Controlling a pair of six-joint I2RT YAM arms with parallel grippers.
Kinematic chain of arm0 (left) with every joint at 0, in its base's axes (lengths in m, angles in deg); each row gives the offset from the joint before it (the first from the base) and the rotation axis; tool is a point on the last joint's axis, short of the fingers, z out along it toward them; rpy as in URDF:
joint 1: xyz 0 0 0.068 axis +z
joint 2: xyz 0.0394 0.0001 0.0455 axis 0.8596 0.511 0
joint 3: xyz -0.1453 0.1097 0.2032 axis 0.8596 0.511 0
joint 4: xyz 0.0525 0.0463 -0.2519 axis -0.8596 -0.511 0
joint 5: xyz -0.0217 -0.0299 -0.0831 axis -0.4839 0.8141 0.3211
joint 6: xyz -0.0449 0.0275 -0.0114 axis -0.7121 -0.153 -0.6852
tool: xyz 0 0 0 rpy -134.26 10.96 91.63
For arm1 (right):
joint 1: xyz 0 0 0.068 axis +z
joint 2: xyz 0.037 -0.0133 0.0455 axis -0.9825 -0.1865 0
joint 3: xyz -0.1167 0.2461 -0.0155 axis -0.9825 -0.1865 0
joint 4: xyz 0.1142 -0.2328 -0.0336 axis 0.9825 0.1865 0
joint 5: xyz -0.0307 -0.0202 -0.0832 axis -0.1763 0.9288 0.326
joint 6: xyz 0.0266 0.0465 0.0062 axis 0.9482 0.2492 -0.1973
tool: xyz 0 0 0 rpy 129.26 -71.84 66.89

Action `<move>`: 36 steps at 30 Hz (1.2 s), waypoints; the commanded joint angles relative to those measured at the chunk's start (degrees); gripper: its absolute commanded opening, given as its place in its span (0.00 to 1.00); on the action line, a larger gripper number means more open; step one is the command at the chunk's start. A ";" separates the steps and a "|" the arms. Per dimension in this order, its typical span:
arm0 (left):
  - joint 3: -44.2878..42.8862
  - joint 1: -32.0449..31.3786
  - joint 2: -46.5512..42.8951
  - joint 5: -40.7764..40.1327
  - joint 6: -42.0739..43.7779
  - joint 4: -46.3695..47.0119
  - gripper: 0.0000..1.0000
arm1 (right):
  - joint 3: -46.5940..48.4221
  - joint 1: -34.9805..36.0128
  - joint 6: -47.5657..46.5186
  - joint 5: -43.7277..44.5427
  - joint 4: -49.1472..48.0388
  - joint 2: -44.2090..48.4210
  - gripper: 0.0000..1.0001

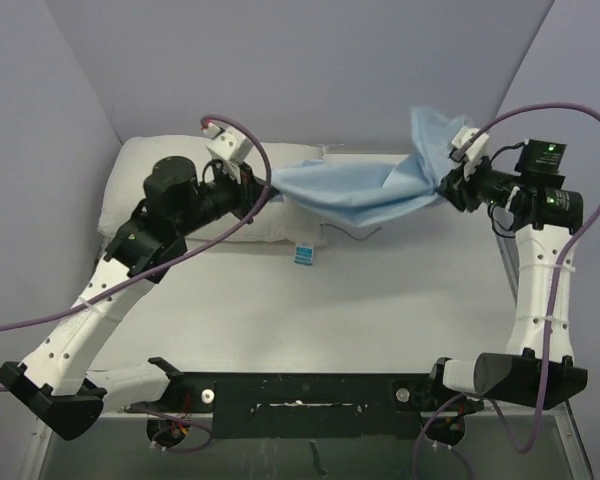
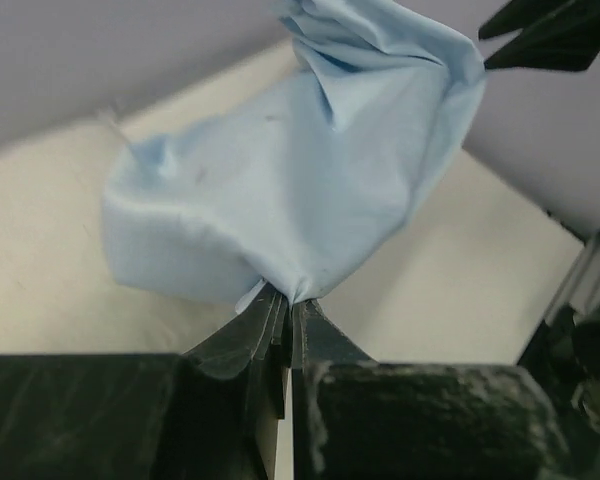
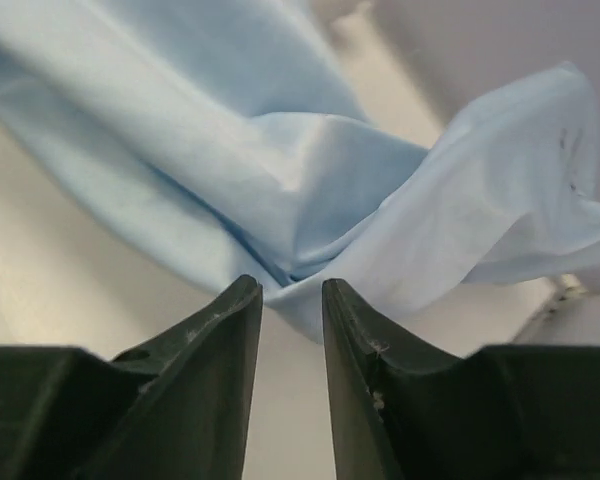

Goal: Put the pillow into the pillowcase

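Pillowcase (image 1: 355,190): long axis left-right between pincers; left pincer (image 2: 285,302) pinches one end, right pincer (image 3: 288,290) narrowly parted at the other, grip untellable. Pillow (image 1: 140,168) lies far-left, under the left pincer.

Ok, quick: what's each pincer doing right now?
Left pincer: closed, pinching the light blue pillowcase.
Right pincer: fingers slightly apart, pillowcase fabric at their tips; whether it grips cannot be told.

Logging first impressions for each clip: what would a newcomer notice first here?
The light blue pillowcase hangs stretched across the far side, pinched in the left gripper, its other end at the right gripper, jaws slightly parted. The off-white pillow lies far left, not yet inside.
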 commanded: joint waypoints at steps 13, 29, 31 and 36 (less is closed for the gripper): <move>35.17 -0.75 -6.01 31.93 -17.89 -18.95 0.17 | -22.22 2.96 -2.84 4.20 1.82 -7.62 0.87; 18.58 -0.83 -0.96 -8.39 -19.25 -11.98 0.80 | -14.57 15.70 25.17 28.68 -19.48 -31.86 0.90; 14.74 -2.32 5.56 -10.21 -18.74 -10.25 0.80 | -14.27 15.84 25.68 30.26 -20.24 -33.12 0.88; 7.24 -7.45 19.24 -16.22 -11.80 -4.28 0.83 | -16.05 15.49 25.01 31.43 -20.84 -32.83 0.50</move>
